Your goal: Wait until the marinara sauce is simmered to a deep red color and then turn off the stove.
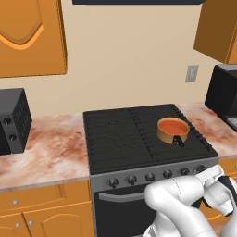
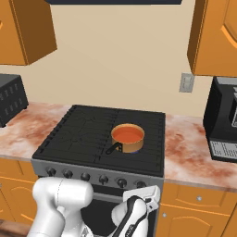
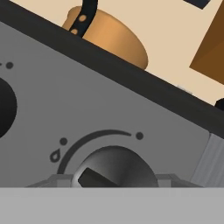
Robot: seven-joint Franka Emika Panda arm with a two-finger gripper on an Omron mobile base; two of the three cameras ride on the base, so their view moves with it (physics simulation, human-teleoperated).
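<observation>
The marinara sauce is a flat orange-red surface inside a small tan saucepan on the right side of the black stove. The pan's short black handle points toward the front. My gripper is pressed against the right end of the grey front panel. In the hand view the gripper is shut on the rightmost black knob, with a finger on each side of it.
Other black knobs line the panel, and one lies just left of the held knob. A black boxy appliance stands on the left counter and another on the right. Orange cabinets hang above.
</observation>
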